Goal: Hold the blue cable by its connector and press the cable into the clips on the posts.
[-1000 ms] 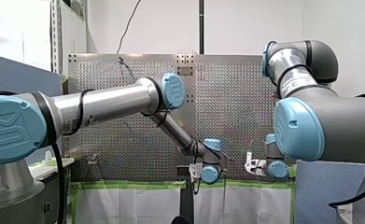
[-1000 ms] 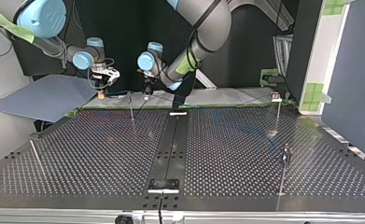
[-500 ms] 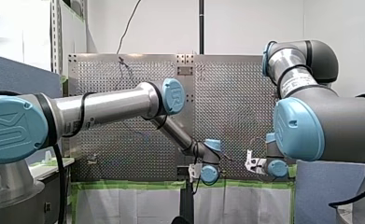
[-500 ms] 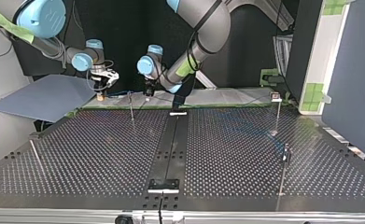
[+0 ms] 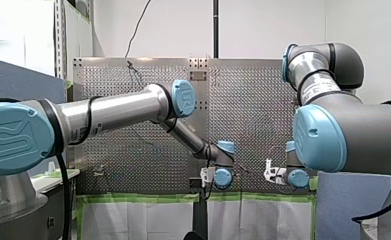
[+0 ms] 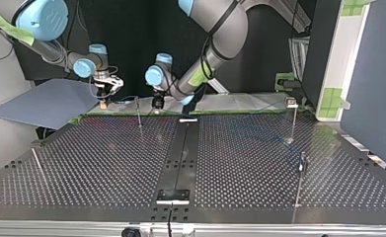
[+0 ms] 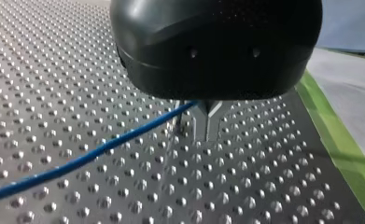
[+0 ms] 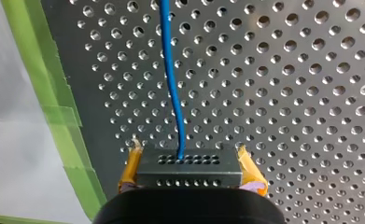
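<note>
Perforated table [image 8: 311,93]; thin blue cable [image 8: 168,74] enters dark connector [image 8: 189,171].

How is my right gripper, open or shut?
Shut on the connector: the right gripper's yellow pads press its two sides, with the blue cable leading out ahead.

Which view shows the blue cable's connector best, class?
The right wrist view: the connector sits large between my right pincer's yellow pads, blue cable leaving it. The top view shows only a speck; the left wrist view only cable; the front view nothing clear.
</note>
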Robot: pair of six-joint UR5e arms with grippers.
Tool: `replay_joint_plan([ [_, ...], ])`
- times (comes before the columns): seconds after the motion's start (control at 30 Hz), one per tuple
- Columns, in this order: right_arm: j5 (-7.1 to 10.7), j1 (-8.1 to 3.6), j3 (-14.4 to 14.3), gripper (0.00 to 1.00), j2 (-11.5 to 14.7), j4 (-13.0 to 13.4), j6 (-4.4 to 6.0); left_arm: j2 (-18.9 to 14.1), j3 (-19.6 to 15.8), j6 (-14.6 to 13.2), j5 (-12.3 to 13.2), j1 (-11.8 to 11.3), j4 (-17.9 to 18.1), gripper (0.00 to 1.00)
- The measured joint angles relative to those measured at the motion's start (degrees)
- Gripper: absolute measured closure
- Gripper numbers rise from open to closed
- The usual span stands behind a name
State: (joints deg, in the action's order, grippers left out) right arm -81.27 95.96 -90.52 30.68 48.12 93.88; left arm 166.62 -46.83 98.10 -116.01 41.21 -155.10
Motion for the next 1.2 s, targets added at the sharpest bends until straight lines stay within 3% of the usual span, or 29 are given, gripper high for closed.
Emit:
replay_joint_plan([
  [0.43, -0.03, -0.69, 2.57, 1.00, -0.01, -0.96, 0.67, -0.03, 0.06, 1.91, 1.67, -1.37, -0.04, 1.00],
  [0.93, -0.02, -1.06, 4.20, 1.00, -0.02, -1.46, 0.60, -0.04, 1.46, 1.99, 2.76, -2.55, -0.93, 1.00],
  [1.0, 0.01, -1.05, 4.30, 1.00, -0.02, -1.53, 0.57, -0.04, 1.47, 1.79, 2.86, -2.58, -0.94, 0.78],
  [1.03, 0.04, -1.05, 4.34, 1.00, -0.01, -1.58, 0.56, -0.04, 1.47, 1.61, 2.96, -2.55, -0.94, 0.78],
  [1.1, 0.09, -1.04, 4.34, 1.00, -0.02, -1.64, 0.54, -0.04, 1.47, 0.96, 3.44, -2.41, -0.93, 0.47],
  [1.13, 0.13, -0.99, 4.35, 1.00, -0.02, -1.65, 0.52, -0.04, 1.48, 0.63, 3.74, -2.33, -0.93, 0.47],
  [1.2, 0.19, -0.87, 4.38, 1.00, -0.02, -1.65, 0.50, -0.05, 1.35, -0.11, 4.43, -2.15, -0.96, 0.15],
])
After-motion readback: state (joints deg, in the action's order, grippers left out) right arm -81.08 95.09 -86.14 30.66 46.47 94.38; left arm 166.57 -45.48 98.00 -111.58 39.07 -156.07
